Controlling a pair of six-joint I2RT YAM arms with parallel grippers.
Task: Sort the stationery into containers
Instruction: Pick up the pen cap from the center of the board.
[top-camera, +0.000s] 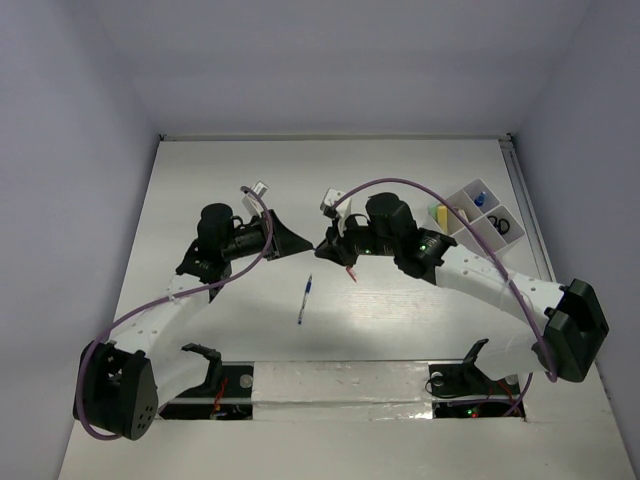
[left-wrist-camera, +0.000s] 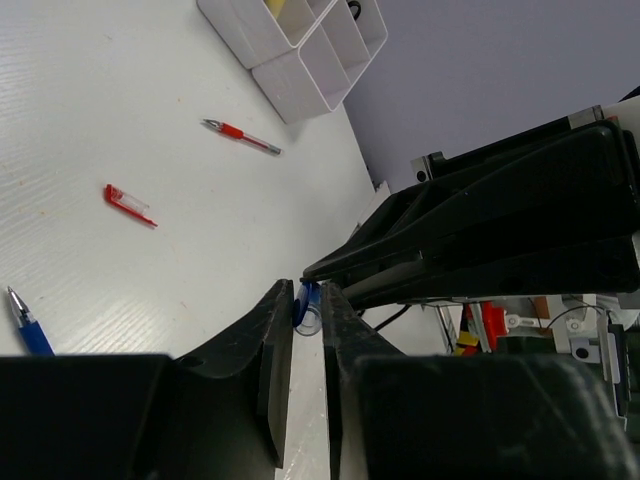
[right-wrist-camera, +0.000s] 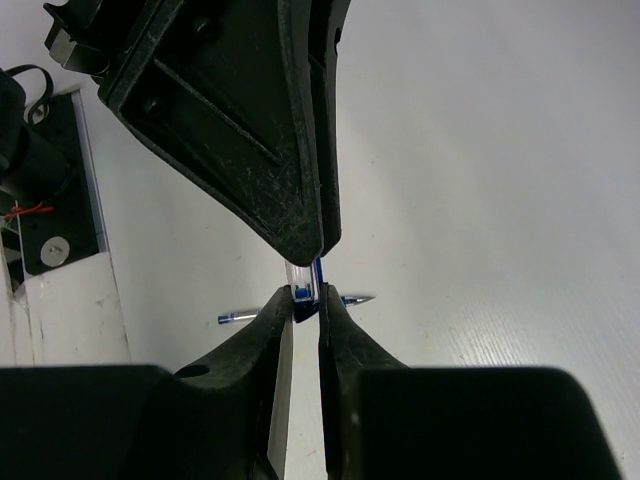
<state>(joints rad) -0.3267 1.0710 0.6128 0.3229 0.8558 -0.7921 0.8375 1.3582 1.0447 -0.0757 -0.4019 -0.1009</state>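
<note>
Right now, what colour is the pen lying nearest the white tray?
The pen is red; left wrist view shows it best.

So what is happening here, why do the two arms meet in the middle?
The two arms are tip to tip over the middle of the table. The left gripper and the right gripper are both shut on the same small blue and clear piece, one from each side; what it is exactly I cannot tell. A blue pen, a red pen and a small red cap lie loose on the table. The white organiser tray at the far right holds a few items.
</note>
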